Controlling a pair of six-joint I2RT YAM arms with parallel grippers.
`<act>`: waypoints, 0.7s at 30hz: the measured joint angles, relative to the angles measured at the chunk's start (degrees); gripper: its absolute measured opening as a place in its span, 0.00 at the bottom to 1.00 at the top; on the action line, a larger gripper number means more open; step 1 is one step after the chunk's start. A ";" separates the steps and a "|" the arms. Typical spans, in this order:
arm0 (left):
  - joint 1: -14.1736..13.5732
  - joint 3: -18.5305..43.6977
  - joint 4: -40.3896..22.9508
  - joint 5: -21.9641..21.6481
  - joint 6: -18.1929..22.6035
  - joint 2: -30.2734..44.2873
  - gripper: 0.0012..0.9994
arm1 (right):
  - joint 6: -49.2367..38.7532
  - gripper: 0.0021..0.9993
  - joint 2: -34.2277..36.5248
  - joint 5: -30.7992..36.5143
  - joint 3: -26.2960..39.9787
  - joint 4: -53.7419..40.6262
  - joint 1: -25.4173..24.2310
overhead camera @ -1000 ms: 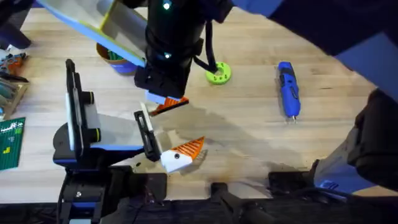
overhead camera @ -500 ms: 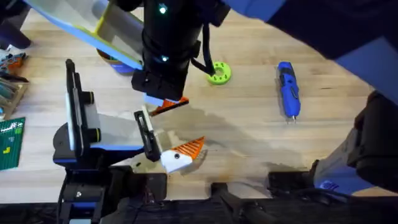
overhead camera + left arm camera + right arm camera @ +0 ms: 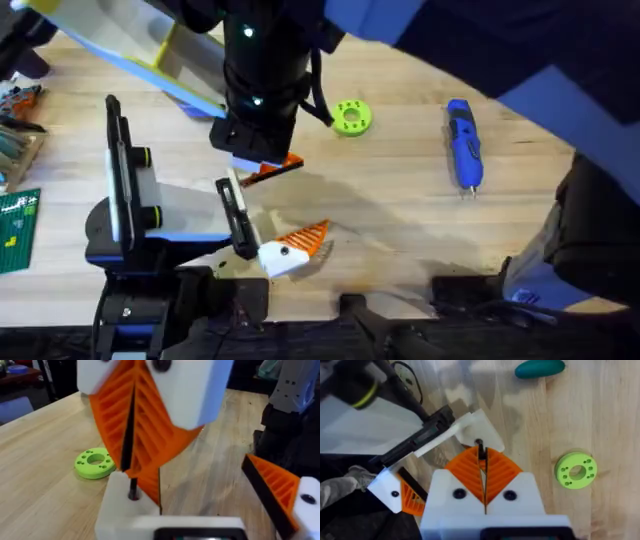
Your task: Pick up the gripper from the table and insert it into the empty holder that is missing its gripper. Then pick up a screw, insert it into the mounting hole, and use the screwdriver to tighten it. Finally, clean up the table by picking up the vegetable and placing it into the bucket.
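The right gripper (image 3: 482, 462) has its fingers pressed together on a thin orange-and-black piece, which we take for the gripper (image 3: 270, 170), hanging just over the empty white holder (image 3: 125, 510) on the left gripper (image 3: 205, 500), whose fingers stand spread. We fear a skewed entry: if the piece tilts in the pinch it may jam on the holder's edge, slip out and drop to the worktop (image 3: 400, 200). A hard push might also shove the holder aside. We cannot tell whether piece and holder touch, since the orange pads cover the joint. The right arm blots much of the overhead view. The vegetable (image 3: 540, 368) lies well apart.
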 joint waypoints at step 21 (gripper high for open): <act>0.00 -0.01 0.00 0.00 0.02 0.00 0.99 | 0.00 0.00 -0.02 0.00 0.00 -0.04 0.15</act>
